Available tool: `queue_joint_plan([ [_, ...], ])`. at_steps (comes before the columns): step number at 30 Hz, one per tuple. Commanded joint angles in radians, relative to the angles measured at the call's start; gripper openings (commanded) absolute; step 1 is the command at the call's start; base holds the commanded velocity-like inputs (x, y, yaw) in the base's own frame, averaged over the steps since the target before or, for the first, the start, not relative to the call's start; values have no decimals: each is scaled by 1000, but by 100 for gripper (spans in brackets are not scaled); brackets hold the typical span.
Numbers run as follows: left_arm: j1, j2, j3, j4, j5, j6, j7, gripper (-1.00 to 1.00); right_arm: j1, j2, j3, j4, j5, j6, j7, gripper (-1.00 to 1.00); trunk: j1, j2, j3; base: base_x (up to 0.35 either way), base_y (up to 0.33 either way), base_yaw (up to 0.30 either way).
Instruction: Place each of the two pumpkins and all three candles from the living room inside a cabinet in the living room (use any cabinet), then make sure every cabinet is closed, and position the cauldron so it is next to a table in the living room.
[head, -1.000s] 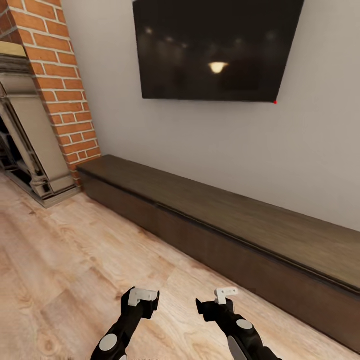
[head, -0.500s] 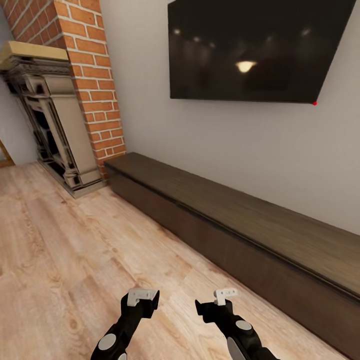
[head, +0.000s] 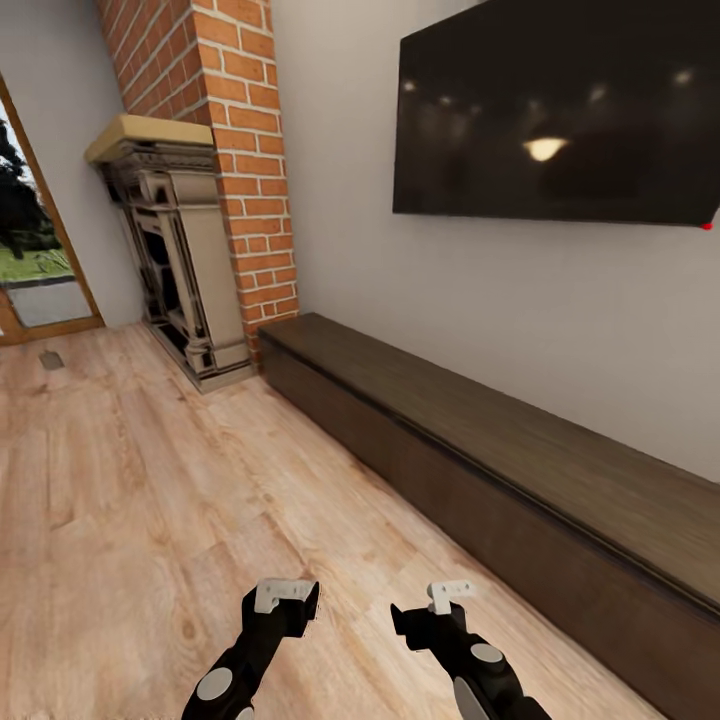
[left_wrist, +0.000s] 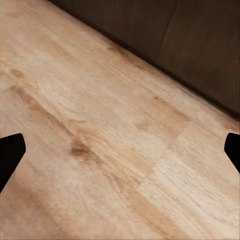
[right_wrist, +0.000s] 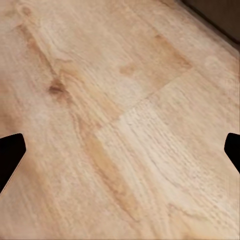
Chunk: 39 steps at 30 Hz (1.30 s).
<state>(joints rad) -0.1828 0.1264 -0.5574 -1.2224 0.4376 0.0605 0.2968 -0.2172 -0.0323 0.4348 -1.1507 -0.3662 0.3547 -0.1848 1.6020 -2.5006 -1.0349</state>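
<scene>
Nearest, grippers: left gripper (head: 286, 596) at 6 o'clock, right gripper (head: 447, 597) just past it toward 5; both low over the floor, carrying nothing. Wrist views show finger tips spread wide at the frame edges w/ bare planks between, so both jaws stand apart.
Floor: pale wood floor (head: 130, 480), bare around the arms.
Cabinet: long dark brown cabinet (head: 520, 470) runs 11 to 4 o'clock along the wall; fronts look flush, closed as far as I can tell.
Far: fireplace (head: 180, 260) at 10-11, brick chimney (head: 240, 150) at 11, TV (head: 560, 110) at 1, glass door (head: 30, 260) at 9.
Task things: one candle on the floor near the glass door; pumpkins, other candles, cauldron not found from here.
Risk: base is near the cabinet; a turn or drive could clip the R arm on its front edge. Also handle-less fronts give poor purchase, so fingers may slip when opening.
</scene>
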Motion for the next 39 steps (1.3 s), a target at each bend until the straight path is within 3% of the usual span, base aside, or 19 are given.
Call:
queue_joint_plan([
  [1, -1, 1, -4, -1, 6, 4, 9, 100, -1, -1, 4, 0, -10, 3, -11, 100, -1, 0, 3, 0, 0, 284],
  [5, -1, 1, -3, 0, 6, 4, 10, 100, -1, -1, 4, 2, -10, 3, -11, 100, -5, 6, 18, 0, 0, 284],
  [14, -2, 1, -3, 8, 6, 8, 11, 100, -1, 0, 4, 8, -7, 3, -12, 100, -40, 69, 46, 0, 0, 284],
  [23, -3, 1, -2, 12, 6, 9, 11, 100, -1, 0, 4, 21, 27, 1, -13, 100, -74, 132, 74, 0, 0, 284],
  [39, -4, 0, -1, 29, 6, 13, 13, 100, -1, 0, 4, 27, 29, -14, -13, 100, -136, 244, 124, 0, 0, 284],
])
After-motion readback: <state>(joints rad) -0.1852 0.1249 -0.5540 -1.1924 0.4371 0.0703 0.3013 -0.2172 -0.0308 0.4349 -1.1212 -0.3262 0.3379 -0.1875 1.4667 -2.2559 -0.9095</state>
